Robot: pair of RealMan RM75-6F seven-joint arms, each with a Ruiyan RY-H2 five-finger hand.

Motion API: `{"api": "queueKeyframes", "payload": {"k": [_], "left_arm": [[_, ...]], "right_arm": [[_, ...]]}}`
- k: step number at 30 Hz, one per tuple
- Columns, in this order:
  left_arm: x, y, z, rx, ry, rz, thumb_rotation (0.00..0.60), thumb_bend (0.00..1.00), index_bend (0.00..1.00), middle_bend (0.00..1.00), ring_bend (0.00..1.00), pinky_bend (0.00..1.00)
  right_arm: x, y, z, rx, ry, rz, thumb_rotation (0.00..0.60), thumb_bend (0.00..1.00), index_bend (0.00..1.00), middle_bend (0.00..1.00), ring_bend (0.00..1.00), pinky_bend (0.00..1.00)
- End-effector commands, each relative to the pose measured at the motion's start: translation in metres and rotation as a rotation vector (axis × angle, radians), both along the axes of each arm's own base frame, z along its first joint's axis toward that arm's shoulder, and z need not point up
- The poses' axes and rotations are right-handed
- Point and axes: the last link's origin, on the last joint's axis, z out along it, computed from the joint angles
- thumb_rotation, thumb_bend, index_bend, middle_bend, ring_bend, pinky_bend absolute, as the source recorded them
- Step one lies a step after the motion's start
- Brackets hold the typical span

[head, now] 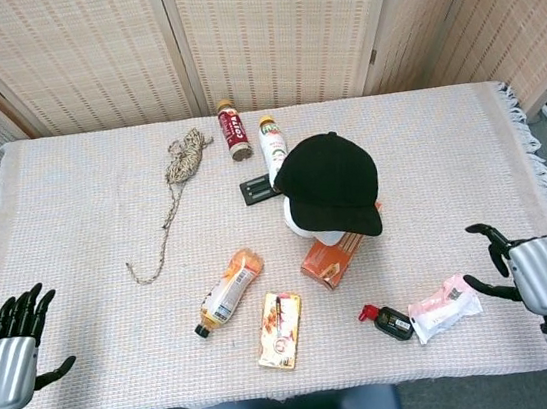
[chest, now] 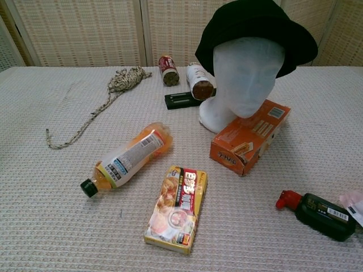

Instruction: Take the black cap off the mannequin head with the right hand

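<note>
Both of your robot hands are held up in the air at the near edge of the worktop [head: 69, 181], well apart from the mannequin head [chest: 245, 79]. Your right robot hand [head: 525, 272] is off to the right of the head and nearer you, palm side turned inward, dark fingers [head: 481, 234] spread and curled a bit, holding nothing. Your left robot hand [head: 10, 345] is far to the head's left, at the near corner, fingers pointing up and fanned out, thumb sticking sideways, nothing in it either.

The black cap [head: 329, 182] is on the mannequin head, brim facing you and hanging over the face. The head itself is roughly mid-worktop, with an orange box [chest: 249, 135] leaning right against its front. Near the head's right front you've got a small dark bottle with a red cap [head: 387, 320] and a pink packet [head: 444, 307], which lie just beside your right robot hand. Only the head view shows the hands.
</note>
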Motion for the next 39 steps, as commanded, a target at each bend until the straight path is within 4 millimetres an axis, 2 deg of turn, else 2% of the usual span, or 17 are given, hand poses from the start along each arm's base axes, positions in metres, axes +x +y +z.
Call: {"api": "queueKeyframes", "payload": {"k": [1,11,18,22,27,31,34,39], "left_arm": [[-0.001,0.0,0.001,-0.002,0.002,0.004,0.6,0.06,0.06,0.0,0.0,0.08],[-0.001,0.0,0.001,-0.022,-0.009,0.016,0.6,0.06,0.06,0.0,0.0,0.08],[-0.004,0.0,0.002,-0.038,-0.004,0.035,0.6,0.06,0.06,0.0,0.0,0.08],[-0.005,0.001,0.002,-0.046,-0.009,0.041,0.6,0.06,0.06,0.0,0.0,0.08],[-0.004,0.001,0.001,-0.06,-0.017,0.043,0.6,0.06,0.06,0.0,0.0,0.08],[-0.003,0.0,0.002,-0.079,-0.048,0.051,0.6,0.07,0.06,0.0,0.0,0.08],[-0.004,0.001,0.003,-0.082,-0.045,0.051,0.6,0.06,0.06,0.0,0.0,0.08],[-0.003,0.002,0.001,-0.09,-0.046,0.05,0.6,0.06,0.06,0.0,0.0,0.08]], "right_arm": [[0.018,-0.02,-0.007,0.017,-0.017,0.034,0.543,0.06,0.32,0.89,0.94,1.0],[0.072,-0.068,-0.034,0.094,-0.099,0.085,0.546,0.06,0.32,0.91,0.96,1.0],[0.093,-0.089,-0.053,0.148,-0.16,0.082,0.549,0.11,0.33,0.92,0.96,1.0],[0.103,-0.097,-0.063,0.178,-0.18,0.085,0.547,0.2,0.35,0.92,0.97,1.0],[0.111,-0.104,-0.072,0.198,-0.195,0.089,0.548,0.44,0.42,0.92,0.97,1.0],[0.111,-0.105,-0.075,0.201,-0.211,0.086,0.549,0.64,0.52,0.93,0.98,1.0],[0.108,-0.106,-0.075,0.187,-0.235,0.076,0.546,0.72,0.57,0.94,0.99,1.0],[0.102,-0.11,-0.071,0.136,-0.265,0.055,0.548,0.77,0.61,0.95,1.0,1.0]]}}
